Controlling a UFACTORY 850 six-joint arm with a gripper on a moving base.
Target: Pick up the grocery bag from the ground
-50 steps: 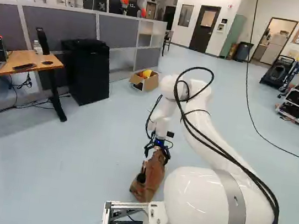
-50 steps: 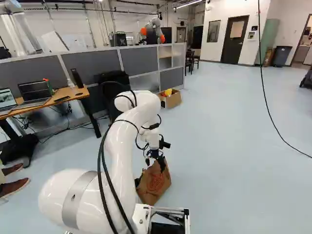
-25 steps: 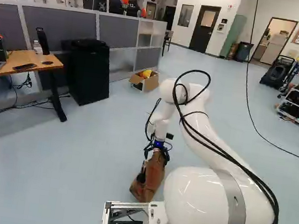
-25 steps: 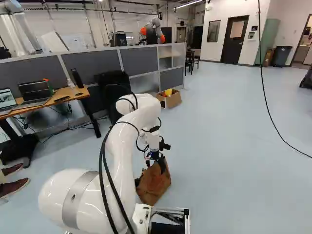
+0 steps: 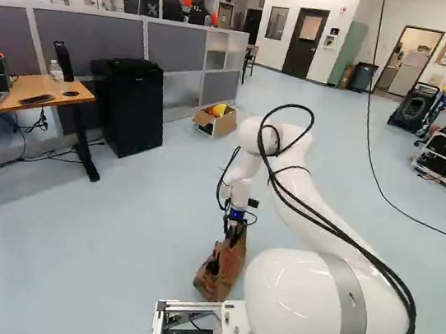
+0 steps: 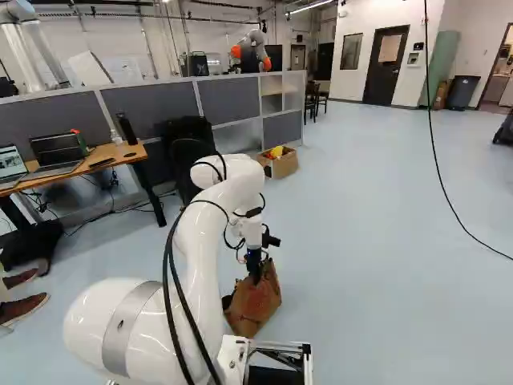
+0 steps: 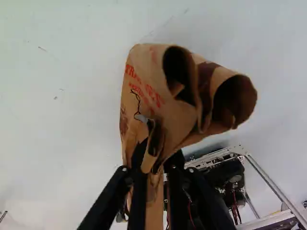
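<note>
Pale floor [image 5: 147,231] beneath paper bag [image 5: 222,268]

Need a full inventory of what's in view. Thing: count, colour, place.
paper grocery bag: 1, brown, red print, top gripped, by the base
cardboard box: 1, brown, on floor near partition
partition: 1, grey, beyond box
desk: 1, wood-brown top, left, both base views
laptops: 2, dark and silver, on desk
tumbler: 1, black, on desk
trash bin: 1, dark grey, far wall
closed door: 1, dark, far wall
another robot: 2, white/orange, beyond partition and right edge of left base view
arm: 1, white
gripper: 1, black, fingers shut on bag
</note>
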